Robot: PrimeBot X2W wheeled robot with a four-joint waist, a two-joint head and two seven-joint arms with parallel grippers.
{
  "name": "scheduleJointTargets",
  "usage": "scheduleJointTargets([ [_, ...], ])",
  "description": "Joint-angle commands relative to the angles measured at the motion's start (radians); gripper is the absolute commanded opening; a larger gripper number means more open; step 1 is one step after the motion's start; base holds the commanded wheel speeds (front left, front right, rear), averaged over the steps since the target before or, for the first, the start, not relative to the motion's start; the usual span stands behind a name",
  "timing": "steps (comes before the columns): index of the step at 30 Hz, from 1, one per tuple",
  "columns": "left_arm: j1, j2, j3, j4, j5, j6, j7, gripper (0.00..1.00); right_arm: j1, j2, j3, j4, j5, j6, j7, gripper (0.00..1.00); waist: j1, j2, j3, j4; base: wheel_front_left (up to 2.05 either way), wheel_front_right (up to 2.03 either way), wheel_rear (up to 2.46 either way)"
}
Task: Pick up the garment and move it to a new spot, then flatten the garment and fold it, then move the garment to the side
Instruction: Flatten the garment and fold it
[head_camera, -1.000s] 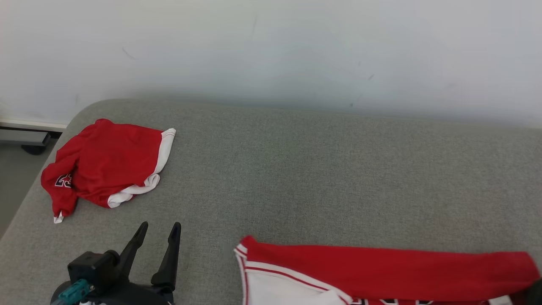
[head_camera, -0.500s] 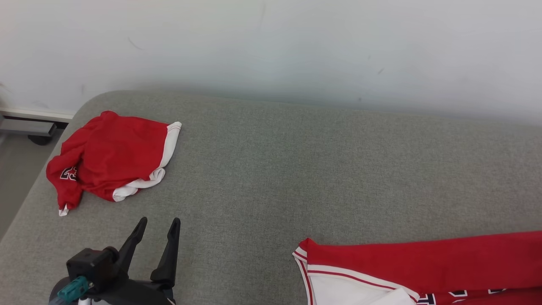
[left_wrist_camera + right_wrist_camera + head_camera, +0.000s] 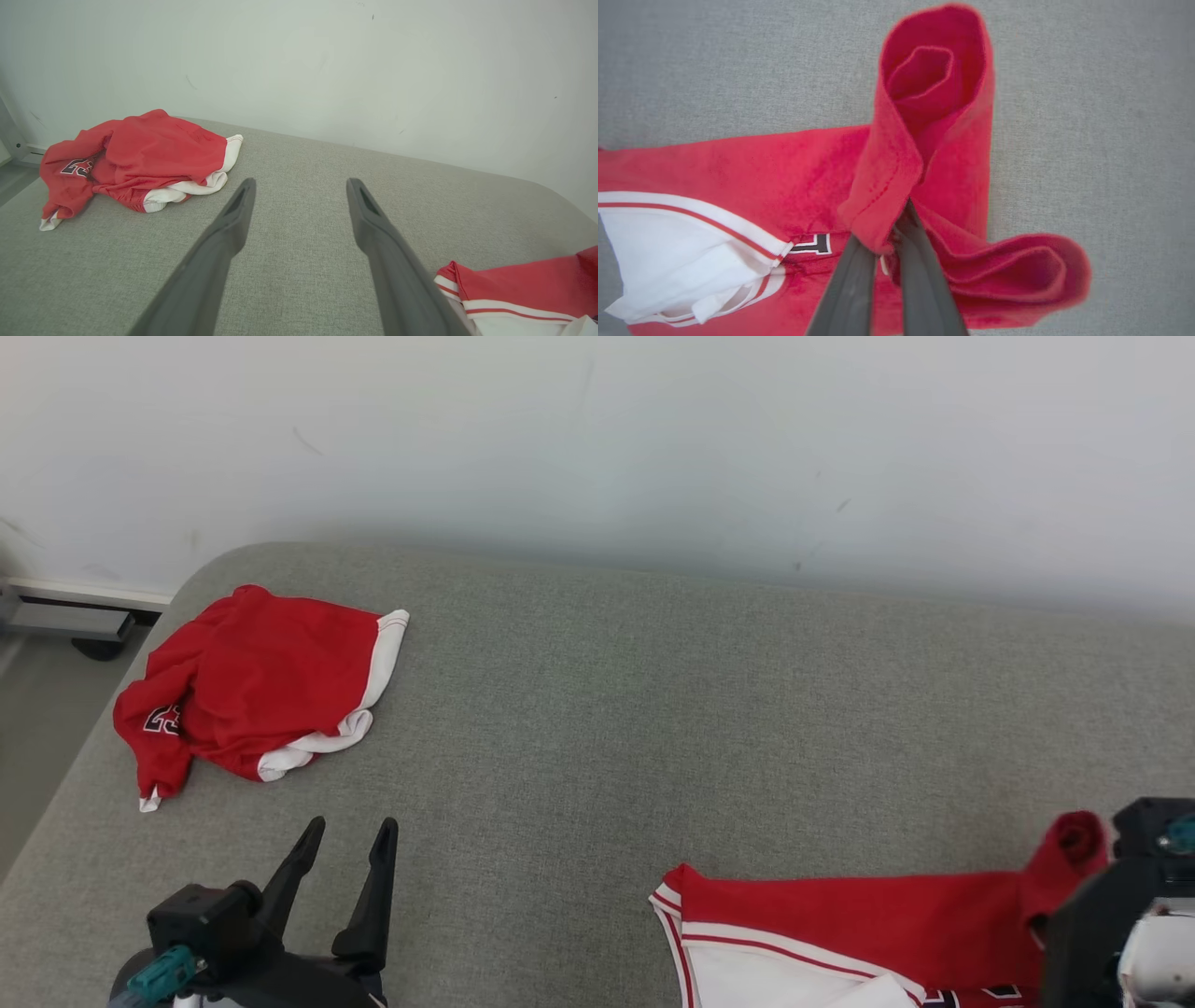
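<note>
The right claw [image 3: 892, 233] is clamped on a bunched red fold of the jersey [image 3: 840, 915], its two dark fingers pressed together with cloth rolled up over their tips; the left claw [image 3: 353, 826] hangs with its fingers well apart and nothing between them, low at the near left of the grey surface [image 3: 653, 709]. The jersey lies at the near right of that surface; its left end, with white panel and red trim, rests flat, while its right end is lifted and curled where the claw pinches it. A second red garment [image 3: 252, 681] sits crumpled at the far left corner, well apart from both claws, under the pale wall [image 3: 597, 429].

The step in hand looks like folding the jersey by bringing its right end over toward the left; the grip seems to take several layers at once, so a slow, level pull should stop the cloth from slipping out or rolling tighter. The left end will likely stay flat in its place; the free left claw could take the white-trimmed corner so that the cloth is stretched between two points and laid down flat; it is best kept clear of the crumpled garment.
</note>
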Motion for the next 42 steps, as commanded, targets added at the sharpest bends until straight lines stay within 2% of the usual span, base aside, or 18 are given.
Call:
scheduleJointTargets([
  [1,-0.008,0.005,0.002,0.004,-0.001,0.003,0.0,1.0,0.003,-0.003,0.042,0.004,0.013,-0.002,-0.007,0.0,0.0001,-0.0001,0.002,0.002,0.0,0.0,0.0],
  [7,-0.015,0.001,-0.001,0.009,-0.006,0.001,-0.003,1.0,-0.009,-0.003,0.231,0.046,0.054,-0.002,-0.03,0.0,0.0001,-0.0001,0.002,0.012,0.0,0.0,0.0],
  [14,-0.013,0.001,-0.002,0.011,-0.011,0.002,-0.006,1.0,-0.024,-0.003,0.385,0.093,0.104,-0.002,-0.068,0.0,0.0001,-0.0001,-0.001,0.02,0.0,0.0,0.0],
  [25,-0.02,0.0,-0.011,0.015,-0.013,0.0,-0.001,1.0,-0.053,-0.003,0.543,0.159,0.138,-0.002,-0.104,0.0,0.0001,-0.0001,-0.003,0.033,0.0,0.0,0.0],
  [34,-0.02,0.003,-0.011,0.02,-0.013,0.003,-0.005,1.0,-0.058,-0.003,0.566,0.187,0.146,-0.002,-0.128,0.0,0.0001,-0.0001,-0.006,0.04,0.0,0.0,0.0],
  [35,-0.02,0.003,-0.011,0.02,-0.014,0.004,-0.005,1.0,-0.061,-0.003,0.566,0.19,0.15,-0.002,-0.132,0.29,0.0001,-0.0001,-0.007,0.04,0.0,0.0,0.0],
  [36,-0.02,0.004,-0.012,0.02,-0.015,0.005,-0.005,1.0,-0.064,-0.003,0.568,0.189,0.156,-0.002,-0.138,0.53,0.0001,-0.0001,-0.007,0.039,0.0,0.0,0.0],
  [37,-0.019,0.004,-0.012,0.02,-0.016,0.005,-0.005,1.0,-0.065,-0.003,0.563,0.19,0.163,-0.002,-0.147,1.0,0.0001,-0.0001,-0.008,0.039,0.0,0.0,0.0],
  [42,-0.017,0.008,-0.013,0.019,-0.018,0.004,-0.005,1.0,-0.079,-0.003,0.555,0.191,0.254,-0.002,-0.209,1.0,0.0001,-0.0001,-0.012,0.034,0.0,0.0,0.0],
])
